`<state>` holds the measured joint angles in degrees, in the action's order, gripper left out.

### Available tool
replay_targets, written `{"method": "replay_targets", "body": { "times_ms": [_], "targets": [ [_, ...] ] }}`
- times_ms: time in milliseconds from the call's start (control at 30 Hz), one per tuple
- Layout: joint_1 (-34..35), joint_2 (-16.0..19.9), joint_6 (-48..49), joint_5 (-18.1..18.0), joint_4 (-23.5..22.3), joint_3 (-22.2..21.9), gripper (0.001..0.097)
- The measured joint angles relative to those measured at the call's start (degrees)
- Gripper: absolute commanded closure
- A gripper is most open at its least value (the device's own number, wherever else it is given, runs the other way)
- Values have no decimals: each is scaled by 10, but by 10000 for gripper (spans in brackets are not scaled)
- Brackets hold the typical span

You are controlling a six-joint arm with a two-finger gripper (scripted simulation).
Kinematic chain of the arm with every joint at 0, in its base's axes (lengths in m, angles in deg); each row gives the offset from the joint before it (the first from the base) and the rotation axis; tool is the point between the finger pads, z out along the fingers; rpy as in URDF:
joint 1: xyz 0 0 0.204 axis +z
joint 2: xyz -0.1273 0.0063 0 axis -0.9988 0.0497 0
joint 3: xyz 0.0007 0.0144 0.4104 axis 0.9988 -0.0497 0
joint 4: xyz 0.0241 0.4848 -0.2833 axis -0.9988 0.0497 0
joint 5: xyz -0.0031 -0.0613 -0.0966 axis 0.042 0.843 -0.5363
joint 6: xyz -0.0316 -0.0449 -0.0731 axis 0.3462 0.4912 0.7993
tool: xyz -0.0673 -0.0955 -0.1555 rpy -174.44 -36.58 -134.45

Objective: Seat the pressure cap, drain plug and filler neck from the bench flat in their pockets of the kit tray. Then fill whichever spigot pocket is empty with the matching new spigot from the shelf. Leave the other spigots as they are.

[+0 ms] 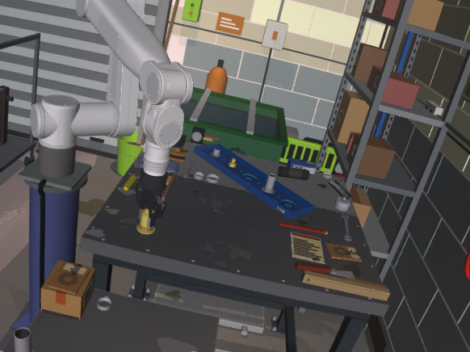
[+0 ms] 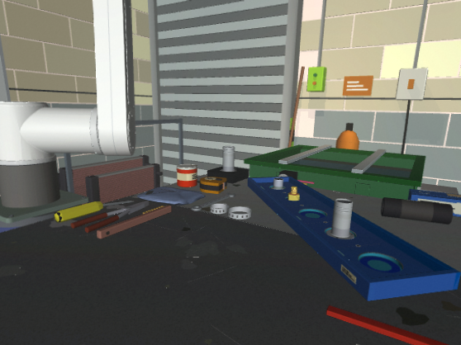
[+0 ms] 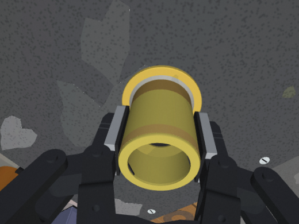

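The yellow filler neck (image 1: 145,221) (image 3: 160,129) is partly hidden by my gripper's fingers in the side camera; it stands upright on its flange near the bench's front left corner, clasped around its tube by my closed gripper (image 1: 147,210) (image 3: 160,135). The blue kit tray (image 1: 252,177) (image 2: 347,231) lies diagonally across the bench's far right. In it stand a grey spigot (image 1: 269,182) (image 2: 342,217), a small brass plug (image 1: 233,162) (image 2: 293,192) and a short grey piece (image 1: 217,152) (image 2: 278,182) at the far end. Two round pockets (image 2: 312,214) (image 2: 380,263) show blue floors.
A green bin (image 1: 238,121) sits behind the tray, and a shelf rack (image 1: 403,101) with boxes stands right. A black cylinder (image 1: 293,173), red pencil (image 1: 303,228), cards, a brush (image 1: 345,282), rings (image 2: 231,210) and hand tools (image 2: 107,214) lie on the bench.
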<state>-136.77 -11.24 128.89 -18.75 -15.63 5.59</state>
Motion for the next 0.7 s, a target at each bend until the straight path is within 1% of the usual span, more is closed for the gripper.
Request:
{"method": "replay_targets", "body": {
  "times_ms": [200,333,500,700],
  "targets": [
    [0,0,0,0,1,0,901],
    [0,-2,0,0,9,5,901],
    [0,-9,0,0,33,23,901],
    [0,-18,0,0,75,57,901]
  ]
}}
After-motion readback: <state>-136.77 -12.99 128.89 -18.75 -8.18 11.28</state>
